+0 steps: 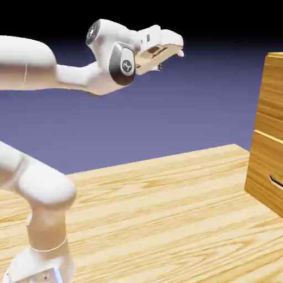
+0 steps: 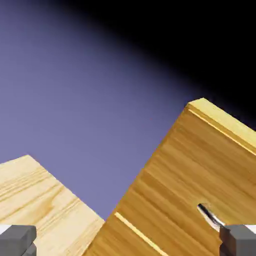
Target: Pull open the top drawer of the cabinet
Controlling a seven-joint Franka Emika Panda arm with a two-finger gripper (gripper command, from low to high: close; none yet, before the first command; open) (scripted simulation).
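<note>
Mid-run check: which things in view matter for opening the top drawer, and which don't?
Job:
cabinet
top drawer
its silvery handle
gripper, far from the cabinet

Not part of it:
lower drawer
table

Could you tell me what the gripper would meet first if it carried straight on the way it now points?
Probably the cabinet: the gripper, open and empty, looks toward its top drawer, whose silvery handle lies near one fingertip. Open air lies between; depth is unclear.

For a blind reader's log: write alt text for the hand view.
A tall honey-coloured wood-grain cabinet tilts across the right, its small silvery metal handle just above the right grey fingertip. The two-finger gripper is open and empty, with pale wooden tabletop at lower left.
</note>
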